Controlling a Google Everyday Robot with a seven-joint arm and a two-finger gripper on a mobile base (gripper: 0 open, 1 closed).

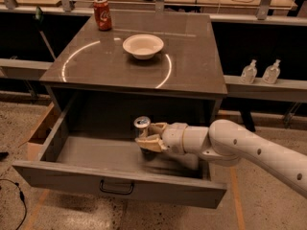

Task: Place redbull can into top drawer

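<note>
Redbull can [142, 123] upright inside the top drawer [67, 172], silver top showing, a little right of the drawer's middle and towards its back half. The gripper [145, 138] is down in the drawer with it, coming in from the drawer's right side on a white arm [240, 145], and its tan fingers [154, 128] are opening around the can's body, letting it go, one on the far side and one on the near side. Whether the can's base is on the drawer floor is hard to tell, as the fingers cover its lower part.

The drawer itself is pulled well out, its dark bail handle [116, 188] at the centre of the front panel. Above the drawer, on the grey tabletop [192, 66], a white bowl [143, 46] sits over the drawer's middle, and a red cola can [101, 14] stands at the far left corner. Off beyond the drawer's right side, two clear bottles [259, 72] stand on a low ledge.
</note>
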